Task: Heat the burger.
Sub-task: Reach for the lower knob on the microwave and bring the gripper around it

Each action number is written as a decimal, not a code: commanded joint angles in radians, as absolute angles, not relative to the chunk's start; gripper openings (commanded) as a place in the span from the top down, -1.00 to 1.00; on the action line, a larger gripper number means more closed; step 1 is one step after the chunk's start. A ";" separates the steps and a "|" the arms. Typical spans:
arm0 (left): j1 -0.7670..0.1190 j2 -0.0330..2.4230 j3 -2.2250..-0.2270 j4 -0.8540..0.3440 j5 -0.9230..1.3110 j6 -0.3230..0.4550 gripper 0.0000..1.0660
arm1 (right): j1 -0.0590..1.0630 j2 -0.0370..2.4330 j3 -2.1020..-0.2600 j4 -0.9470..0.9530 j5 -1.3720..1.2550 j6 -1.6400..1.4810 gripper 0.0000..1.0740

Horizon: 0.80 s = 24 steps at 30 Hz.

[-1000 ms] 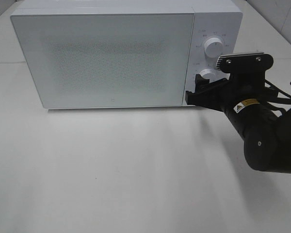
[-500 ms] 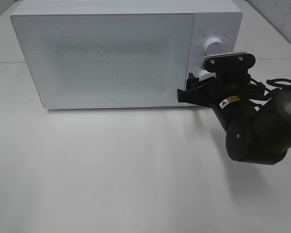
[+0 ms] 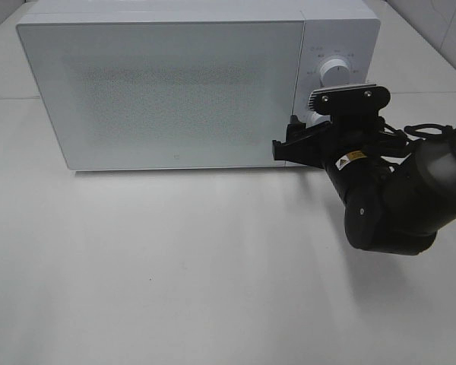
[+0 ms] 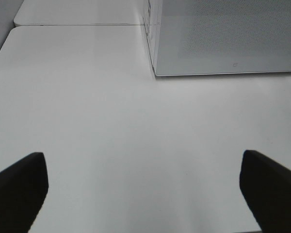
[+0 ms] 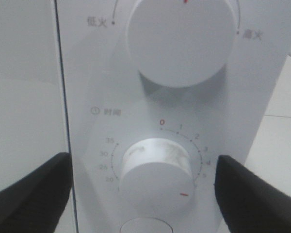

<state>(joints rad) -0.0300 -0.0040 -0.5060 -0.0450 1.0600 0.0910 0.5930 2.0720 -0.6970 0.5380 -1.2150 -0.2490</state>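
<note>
Right wrist view is showing the right claw (image 5: 143,167) hanging released, fingers flanking the timer knob (image 5: 155,172) without touching it, and the knob's red tick is sitting off zero. Over the last second that arm has been sliding left along the microwave (image 3: 175,91). I'm reading this as the timing step. The burger is out of sight, presumably behind the shut door. The left claw (image 4: 141,162) is idling, spread over the table (image 3: 175,266).

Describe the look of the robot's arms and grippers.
The right arm is black with rounded joint housings, a small yellow warning label, looped black cables and a grey ribbed block with two screws. The right gripper and left gripper have plain black fingers.
</note>
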 commanded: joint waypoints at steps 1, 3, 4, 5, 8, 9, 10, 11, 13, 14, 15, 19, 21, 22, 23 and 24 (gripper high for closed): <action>-0.032 -0.024 -0.505 -0.048 1.046 0.088 -0.93 | 0.594 2.077 -0.708 0.530 -1.384 -0.261 -0.42; -0.032 -0.024 -0.505 -0.048 1.046 0.088 -0.93 | 0.594 2.080 -0.708 0.530 -1.385 -0.253 -0.42; -0.032 -0.024 -0.505 -0.048 1.046 0.088 -0.93 | 0.594 2.080 -0.708 0.530 -1.385 -0.253 -0.42; -0.032 -0.024 -0.505 -0.048 1.046 0.088 -0.93 | 0.594 2.080 -0.714 0.530 -1.390 -0.251 -0.42; -0.032 -0.024 -0.505 -0.048 1.046 0.088 -0.93 | 0.594 2.080 -0.728 0.530 -1.382 -0.249 -0.42; -0.032 -0.024 -0.505 -0.048 1.046 0.088 -0.93 | 0.594 2.080 -0.728 0.530 -1.382 -0.249 -0.42; -0.032 -0.024 -0.505 -0.048 1.046 0.088 -0.93 | 0.594 2.080 -0.734 0.530 -1.383 -0.249 -0.42; -0.032 -0.024 -0.505 -0.048 1.046 0.088 -0.93 | 0.594 2.080 -0.736 0.530 -1.383 -0.249 -0.42; -0.032 -0.024 -0.505 -0.048 1.046 0.088 -0.93 | 0.594 2.080 -0.738 0.531 -1.383 -0.249 -0.42; -0.032 -0.024 -0.505 -0.048 1.046 0.088 -0.93 | 0.594 2.080 -0.738 0.532 -1.383 -0.250 -0.42; -0.032 -0.024 -0.505 -0.048 1.046 0.088 -0.93 | 0.594 2.080 -0.738 0.532 -1.383 -0.250 -0.42; -0.032 -0.024 -0.505 -0.048 1.046 0.088 -0.93 | 0.594 2.080 -0.738 0.532 -1.383 -0.253 -0.42; -0.032 -0.024 -0.505 -0.048 1.046 0.088 -0.93 | 0.594 2.080 -0.738 0.532 -1.383 -0.253 -0.42; -0.032 -0.024 -0.505 -0.048 1.046 0.088 -0.93 | 0.594 2.080 -0.738 0.532 -1.383 -0.257 -0.42; -0.032 -0.024 -0.505 -0.048 1.046 0.088 -0.93 | 0.594 2.080 -0.738 0.532 -1.383 -0.257 -0.42; -0.032 -0.024 -0.505 -0.048 1.046 0.088 -0.93 | 0.594 2.080 -0.738 0.532 -1.383 -0.260 -0.42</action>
<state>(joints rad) -0.0300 -0.0040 -0.5060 -0.0450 1.0600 0.0900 0.5970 2.0820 -0.7220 0.5450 -1.2120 -0.2470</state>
